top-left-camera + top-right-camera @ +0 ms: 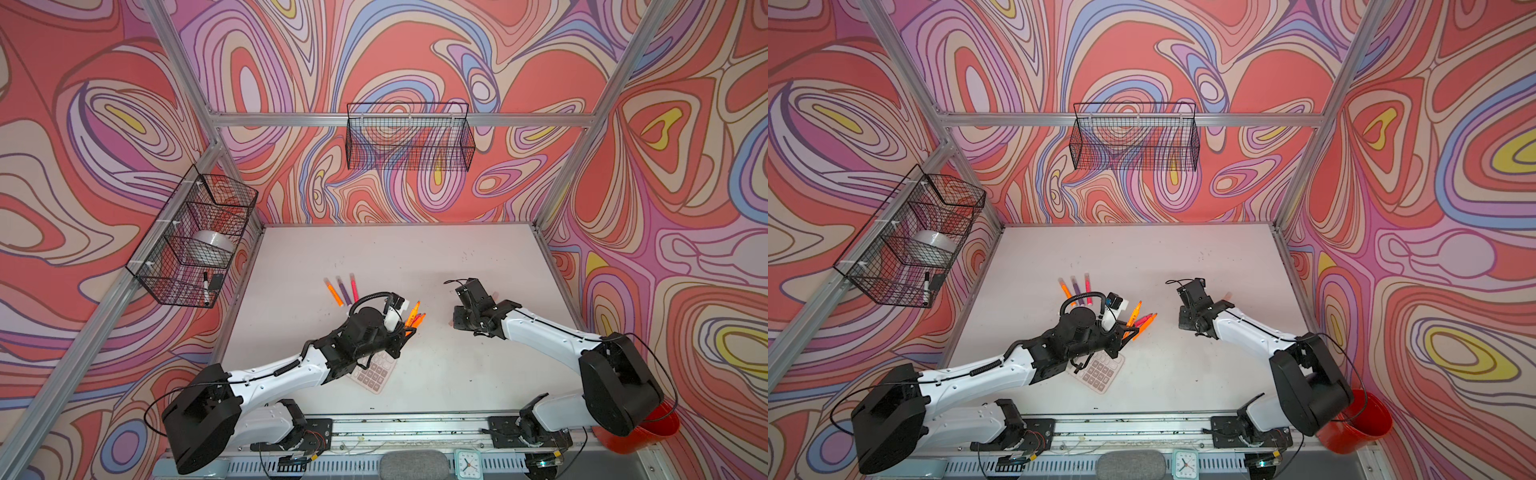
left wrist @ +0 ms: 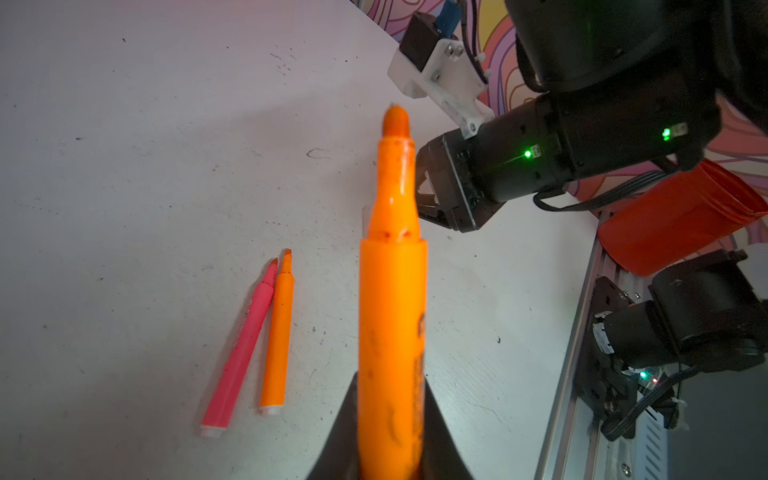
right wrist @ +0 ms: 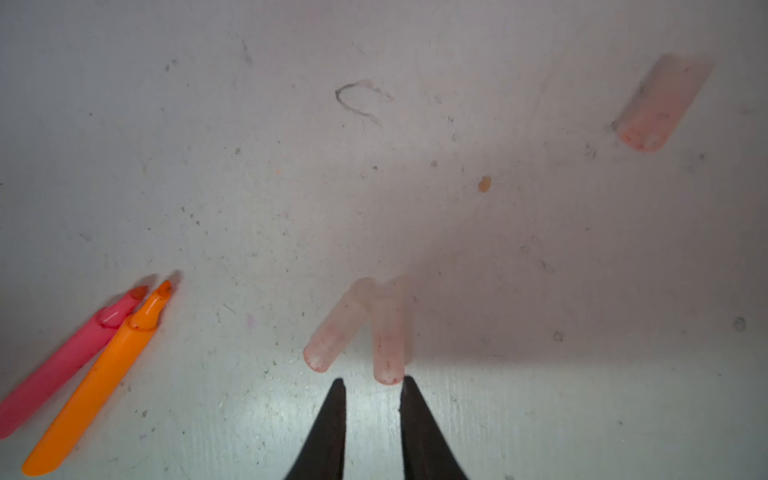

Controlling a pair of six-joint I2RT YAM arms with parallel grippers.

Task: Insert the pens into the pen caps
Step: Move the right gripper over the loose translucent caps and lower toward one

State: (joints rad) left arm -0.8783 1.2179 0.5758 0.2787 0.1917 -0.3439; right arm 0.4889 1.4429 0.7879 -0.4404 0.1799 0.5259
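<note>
Left gripper [image 2: 390, 380] pinches an orange pen [image 2: 392, 291]. Right gripper [image 3: 372, 380], jaws narrowly parted and empty, faces a cap [image 3: 388, 332] on the table [image 3: 519, 257].

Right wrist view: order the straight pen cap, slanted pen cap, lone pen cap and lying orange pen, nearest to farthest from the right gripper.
1. straight pen cap, just ahead of the right gripper.
2. slanted pen cap, touching the first.
3. lying orange pen, beside the pink pen.
4. lone pen cap, far ahead.
</note>
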